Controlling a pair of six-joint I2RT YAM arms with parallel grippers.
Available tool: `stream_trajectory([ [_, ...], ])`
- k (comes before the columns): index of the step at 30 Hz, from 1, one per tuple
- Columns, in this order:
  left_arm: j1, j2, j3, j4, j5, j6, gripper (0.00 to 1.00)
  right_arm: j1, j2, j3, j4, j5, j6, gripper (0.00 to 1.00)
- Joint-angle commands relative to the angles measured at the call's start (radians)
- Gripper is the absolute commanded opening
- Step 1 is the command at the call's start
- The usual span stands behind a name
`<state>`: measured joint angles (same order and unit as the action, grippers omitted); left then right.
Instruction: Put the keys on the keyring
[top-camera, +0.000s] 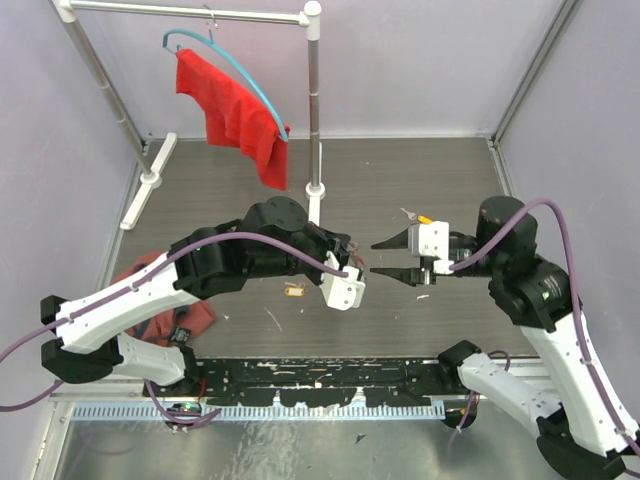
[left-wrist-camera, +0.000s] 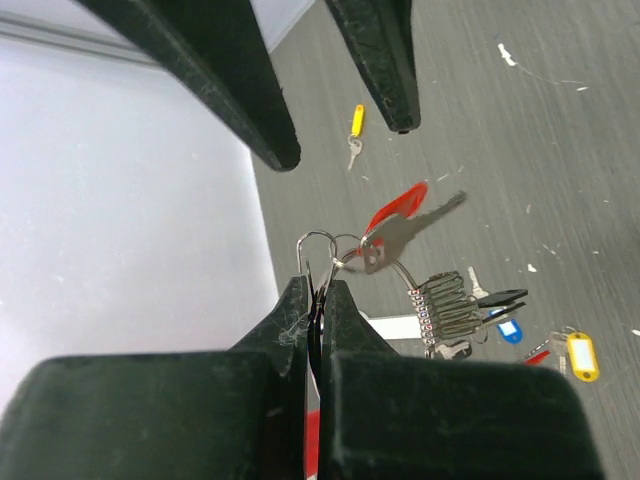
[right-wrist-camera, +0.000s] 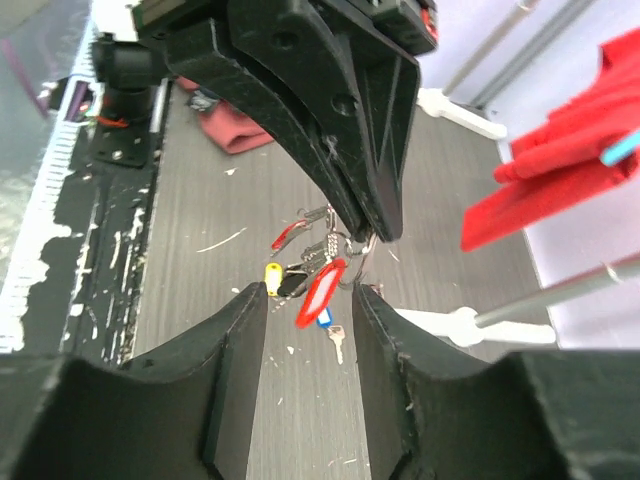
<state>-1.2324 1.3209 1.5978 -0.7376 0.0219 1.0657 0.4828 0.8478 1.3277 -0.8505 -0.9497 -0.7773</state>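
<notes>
My left gripper (left-wrist-camera: 318, 287) is shut on the keyring (left-wrist-camera: 318, 242), a thin silver wire ring held above the table. A silver key (left-wrist-camera: 400, 236) with a red tag (left-wrist-camera: 398, 205) hangs at the ring. In the right wrist view that red tag (right-wrist-camera: 322, 290) is blurred and lies between my right gripper's fingers without touching them. My right gripper (right-wrist-camera: 310, 292) is open and faces the left gripper (top-camera: 352, 260) tip to tip. More keys with a coil-like bunch (left-wrist-camera: 447, 306) show below the ring; I cannot tell if they hang from it.
A yellow-tagged key (top-camera: 420, 216) lies on the table behind the right gripper (top-camera: 374, 257). A blue-tagged key (left-wrist-camera: 510, 331) and a yellow-tagged one (top-camera: 293, 290) lie under the left arm. A red cloth (top-camera: 235, 110) hangs on the rack, whose pole (top-camera: 314, 110) stands close behind.
</notes>
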Motion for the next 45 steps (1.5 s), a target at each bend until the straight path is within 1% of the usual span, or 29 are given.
stream_trajectory([
  [1,0.002,-0.016,-0.022,0.134,-0.078,-0.005,0.00,0.005,-0.100,-0.122,0.400,0.191,0.478,0.52],
  [2,0.001,-0.021,-0.035,0.160,-0.092,-0.006,0.00,0.005,-0.119,-0.148,0.455,0.246,0.572,0.54],
  [4,0.001,-0.030,-0.061,0.213,-0.120,-0.015,0.00,0.005,-0.144,-0.172,0.498,0.321,0.700,0.55],
  [8,0.001,-0.043,-0.107,0.309,-0.150,-0.030,0.00,0.005,-0.147,-0.150,0.490,0.435,0.908,0.58],
  [12,0.001,-0.041,-0.111,0.343,-0.162,-0.036,0.00,0.005,-0.111,-0.104,0.470,0.415,1.023,0.59],
  [13,0.001,-0.038,-0.109,0.346,-0.164,-0.038,0.00,0.005,-0.101,-0.097,0.470,0.440,1.058,0.59],
  [16,0.002,-0.032,-0.110,0.363,-0.172,-0.043,0.00,0.006,-0.064,-0.073,0.440,0.474,1.136,0.53],
  [18,0.001,-0.035,-0.114,0.375,-0.174,-0.045,0.00,0.005,-0.021,-0.031,0.376,0.499,1.156,0.48],
  [20,0.002,-0.039,-0.117,0.385,-0.172,-0.051,0.00,0.006,0.015,-0.001,0.344,0.463,1.165,0.45],
  [25,0.002,-0.044,-0.129,0.392,-0.147,-0.065,0.00,0.005,0.027,0.004,0.364,0.442,1.188,0.44],
  [27,0.002,-0.080,-0.131,0.394,-0.140,-0.071,0.00,0.005,0.028,0.006,0.366,0.444,1.185,0.41],
  [33,0.002,-0.083,-0.129,0.384,-0.134,-0.075,0.00,0.006,0.027,-0.001,0.360,0.420,1.178,0.32],
  [40,0.002,-0.081,-0.126,0.380,-0.128,-0.079,0.00,0.005,0.024,-0.008,0.377,0.385,1.176,0.32],
  [45,0.002,-0.076,-0.122,0.379,-0.124,-0.078,0.00,0.005,0.032,-0.012,0.384,0.364,1.182,0.29],
])
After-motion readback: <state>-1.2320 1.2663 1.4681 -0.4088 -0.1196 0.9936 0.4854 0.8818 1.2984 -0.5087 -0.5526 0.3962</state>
